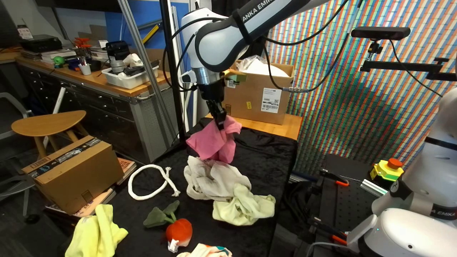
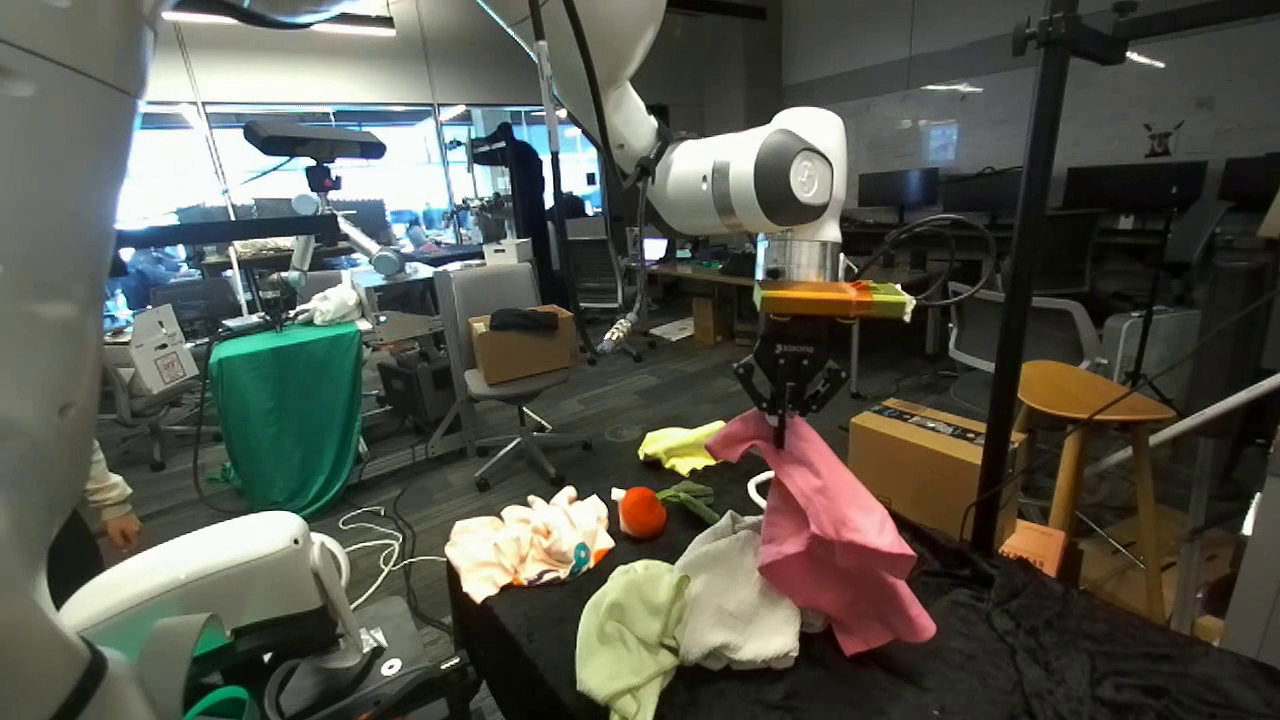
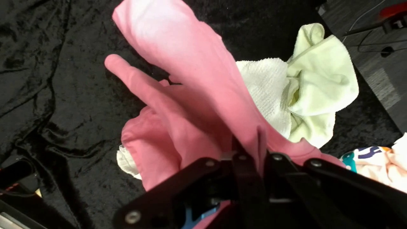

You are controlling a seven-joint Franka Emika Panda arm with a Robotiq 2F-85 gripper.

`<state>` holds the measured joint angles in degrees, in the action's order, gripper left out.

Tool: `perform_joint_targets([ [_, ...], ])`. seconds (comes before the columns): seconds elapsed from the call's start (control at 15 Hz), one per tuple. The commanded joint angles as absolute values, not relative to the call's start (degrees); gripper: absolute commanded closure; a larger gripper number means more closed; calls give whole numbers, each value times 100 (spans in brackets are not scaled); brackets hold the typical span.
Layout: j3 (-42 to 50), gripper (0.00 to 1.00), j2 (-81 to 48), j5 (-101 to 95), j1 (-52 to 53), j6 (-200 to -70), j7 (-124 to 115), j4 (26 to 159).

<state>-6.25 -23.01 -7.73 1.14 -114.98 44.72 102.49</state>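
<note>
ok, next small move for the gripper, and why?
Probably opening to let the cloth drop: the gripper is shut on the pink cloth, which hangs low over the white cloth. I can't tell whether they touch.

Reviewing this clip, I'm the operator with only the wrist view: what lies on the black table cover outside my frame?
Observer: A leafy red item, showing in both exterior views.
Operator: Anything near it?
Observer: Yes, a white rope, lying in a loose loop.
Operator: And how does the pink cloth hang?
Observer: In an exterior view, the tool grips it near its top, with most of it hanging below.
</note>
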Motion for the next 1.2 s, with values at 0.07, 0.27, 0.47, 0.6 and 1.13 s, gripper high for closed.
perform_joint_targets([
  [0.07, -656, 65, -2138, -797, 134, -11532, 4443, 10366],
  [0.27, -649, 42, -2206, -740, 133, -11478, 4326, 10260],
  [0.47, -638, 19, -2298, -672, 122, -11518, 4135, 10113],
  [0.6, -616, 5, -2360, -585, 119, -11814, 3780, 10040],
  [1.13, -481, 0, -2878, -1021, 413, -13284, 2027, 9538],
])
